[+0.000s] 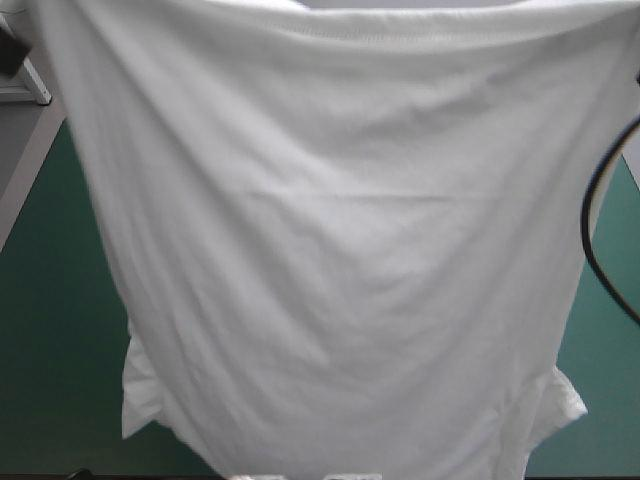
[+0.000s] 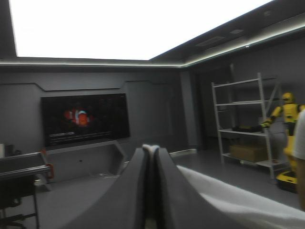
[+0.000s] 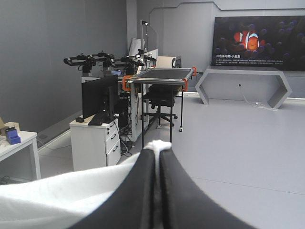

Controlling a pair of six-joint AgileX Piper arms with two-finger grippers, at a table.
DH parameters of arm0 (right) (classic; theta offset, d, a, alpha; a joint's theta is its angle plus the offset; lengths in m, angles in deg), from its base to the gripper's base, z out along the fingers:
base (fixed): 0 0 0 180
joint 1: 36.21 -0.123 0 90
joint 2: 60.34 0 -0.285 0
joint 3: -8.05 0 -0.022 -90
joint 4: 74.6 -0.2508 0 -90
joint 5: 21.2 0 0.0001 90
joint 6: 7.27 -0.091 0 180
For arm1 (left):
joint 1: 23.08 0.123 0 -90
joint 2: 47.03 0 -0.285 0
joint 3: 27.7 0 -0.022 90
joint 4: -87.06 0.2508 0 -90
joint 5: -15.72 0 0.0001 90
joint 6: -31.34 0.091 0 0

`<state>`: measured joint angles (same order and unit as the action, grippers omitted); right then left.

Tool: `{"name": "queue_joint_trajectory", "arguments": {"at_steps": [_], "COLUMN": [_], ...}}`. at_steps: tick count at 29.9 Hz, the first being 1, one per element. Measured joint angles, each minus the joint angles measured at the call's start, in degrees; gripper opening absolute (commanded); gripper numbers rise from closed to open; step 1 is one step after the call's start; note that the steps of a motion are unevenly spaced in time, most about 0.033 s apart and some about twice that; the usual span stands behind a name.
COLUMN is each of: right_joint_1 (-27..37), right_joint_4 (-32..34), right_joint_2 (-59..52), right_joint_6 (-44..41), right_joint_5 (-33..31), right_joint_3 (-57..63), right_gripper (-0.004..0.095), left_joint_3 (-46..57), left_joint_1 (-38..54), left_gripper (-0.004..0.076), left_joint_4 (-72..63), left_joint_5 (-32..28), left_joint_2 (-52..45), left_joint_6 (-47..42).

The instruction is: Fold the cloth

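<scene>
One white T-shirt point(image 1: 330, 250) is held lifted above the bench point(image 1: 50, 330). It is spread like a curtain, so that most of the high view is filled by it. The cloth is a soft, matt knit, drawn fairly smooth across its width. Shallow creases are seen running across and down its middle.

A stitched hem band point(image 1: 350, 30) lies along the upper edge, pulled nearly straight from one side to the other. The body narrows somewhat toward its lower end, where two short sleeves are counted. One sleeve point(image 1: 145, 395) hangs crumpled on the left arm's side, and the second sleeve point(image 1: 555, 400) hangs on the right arm's side. The bench's teal-green cover is seen only in strips on either side of the cloth.

Two grippers are counted, each raised so that its wrist view looks level into the room. The left gripper point(image 2: 151, 150) is shown with its two broad black jaws all but closed into one pointed arch. A small fold of the white cloth is pinched at the tip, and more of the sheet trails away beside it. The right gripper point(image 3: 158, 148) is shown in the same way: its jaws are drawn together on a white fold at the tip, and the cloth falls away in a soft, rumpled band to one side.
</scene>
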<state>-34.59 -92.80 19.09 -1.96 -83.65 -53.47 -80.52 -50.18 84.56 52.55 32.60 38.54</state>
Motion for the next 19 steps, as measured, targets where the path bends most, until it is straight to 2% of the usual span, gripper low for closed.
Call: {"name": "queue_joint_trajectory", "arguments": {"at_steps": [3,8,15,19], "right_joint_1": [0.0,0.0,-0.1,-0.1], "right_joint_4": [0.1,-0.4,0.0,-0.4], "right_joint_2": [5.0,13.5,20.2,21.9], "right_joint_6": [0.7,4.9,12.2,13.2], "right_joint_5": [6.4,22.8,40.1,44.2], "right_joint_3": [0.3,0.5,0.8,0.8], "right_gripper": [-0.0015,-0.0015,-0.0015,-0.0015], "left_joint_3": [0.3,0.5,-3.3,-7.1], "left_joint_1": [0.0,0.4,8.9,12.3], "left_gripper": [-0.001,-0.001,-0.001,-0.001], "left_joint_4": [7.1,15.4,15.9,15.9], "left_joint_5": [-7.4,-19.3,-28.5,-33.0], "left_joint_2": [5.3,12.8,22.4,27.5], "left_joint_6": [-2.7,-7.2,-15.4,-19.3]}}
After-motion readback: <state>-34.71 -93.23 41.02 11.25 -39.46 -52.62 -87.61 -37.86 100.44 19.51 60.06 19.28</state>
